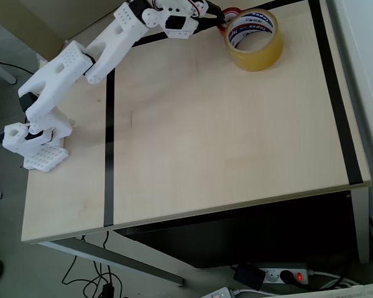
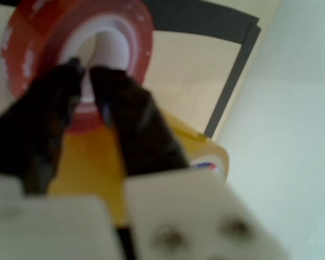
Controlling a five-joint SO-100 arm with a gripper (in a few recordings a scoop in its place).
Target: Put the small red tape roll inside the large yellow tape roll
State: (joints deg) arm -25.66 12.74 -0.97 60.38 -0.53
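Small tape roll [image 1: 232, 12] behind large roll [image 1: 255, 40].

Plastic, tape and pale wood, mostly matt.
Desk [image 1: 205, 136]: light wood-grain top, smooth, matt, with black tape lines [image 1: 109, 143]. Large yellow tape roll [image 1: 255, 38]: translucent glossy film on a white printed core. Small red tape roll [image 2: 78, 59]: glossy red, whitish core. Arm [image 1: 81, 68]: matt white plastic; fingers [image 2: 135, 130] dark matt plastic.

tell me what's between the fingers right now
Nothing; the red tape roll is behind the closed dark fingers in the wrist view, with the yellow tape roll just below.
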